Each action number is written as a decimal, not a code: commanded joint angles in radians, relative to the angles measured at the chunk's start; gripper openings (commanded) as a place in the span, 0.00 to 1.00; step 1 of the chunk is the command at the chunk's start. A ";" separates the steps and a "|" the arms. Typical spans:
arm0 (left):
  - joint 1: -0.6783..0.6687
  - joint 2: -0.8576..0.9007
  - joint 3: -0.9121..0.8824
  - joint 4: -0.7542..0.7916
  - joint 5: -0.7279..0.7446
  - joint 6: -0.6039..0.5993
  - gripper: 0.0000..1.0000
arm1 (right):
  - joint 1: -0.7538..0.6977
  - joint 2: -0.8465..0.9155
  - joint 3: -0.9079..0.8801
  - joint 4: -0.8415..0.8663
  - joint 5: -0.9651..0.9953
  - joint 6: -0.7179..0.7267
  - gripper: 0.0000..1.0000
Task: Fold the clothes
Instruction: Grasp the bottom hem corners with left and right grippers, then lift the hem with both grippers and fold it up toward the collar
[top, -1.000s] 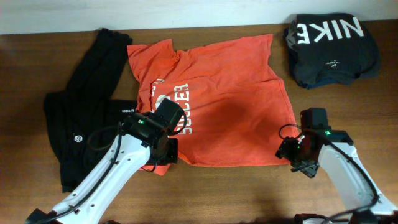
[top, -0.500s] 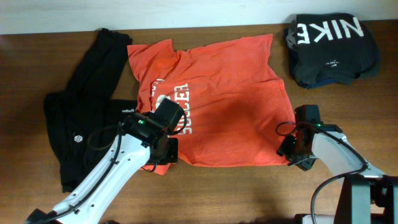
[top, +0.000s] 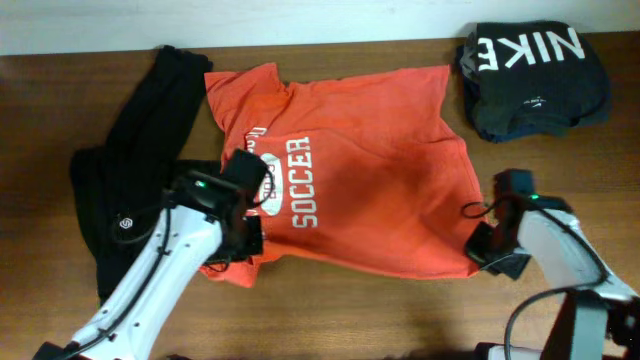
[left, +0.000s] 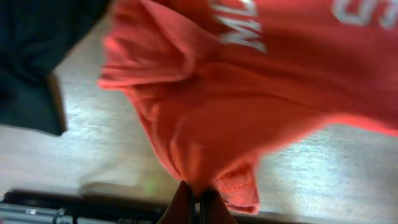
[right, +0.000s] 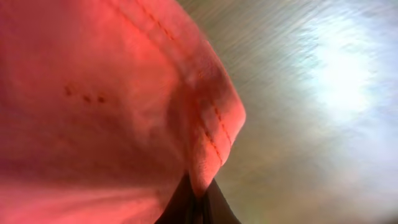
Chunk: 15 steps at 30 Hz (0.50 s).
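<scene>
The orange-red T-shirt (top: 370, 190) lies spread flat mid-table, its white "SOCCER" print facing up. My left gripper (top: 237, 262) is shut on the shirt's near-left shoulder. In the left wrist view the fabric (left: 205, 124) bunches down between the closed fingertips of that gripper (left: 196, 202). My right gripper (top: 480, 260) is shut on the near-right hem corner. The right wrist view shows the stitched hem (right: 211, 124) pinched in the right gripper (right: 198, 202). A long black garment (top: 130, 190) lies left of the shirt, partly under its sleeve.
A folded stack of dark clothes with white NIKE lettering (top: 535, 75) sits at the far right corner. Bare wooden table (top: 360, 310) shows along the near edge, between the two arms. The black garment (left: 37, 62) reaches close to my left gripper.
The right gripper has shut on the shirt's near-right corner and moved right. The left arm has moved left with the shirt's shoulder. The shirt now lies stretched wider, its lettering uncovered.
</scene>
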 joint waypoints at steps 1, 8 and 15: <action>0.071 -0.002 0.061 -0.051 -0.016 0.022 0.01 | -0.096 -0.047 0.134 -0.151 0.015 -0.111 0.04; 0.082 -0.002 0.092 -0.123 -0.017 0.092 0.01 | -0.154 -0.048 0.219 -0.296 -0.094 -0.216 0.04; 0.082 -0.002 0.092 0.090 -0.035 0.125 0.01 | -0.153 -0.048 0.219 -0.227 -0.095 -0.216 0.04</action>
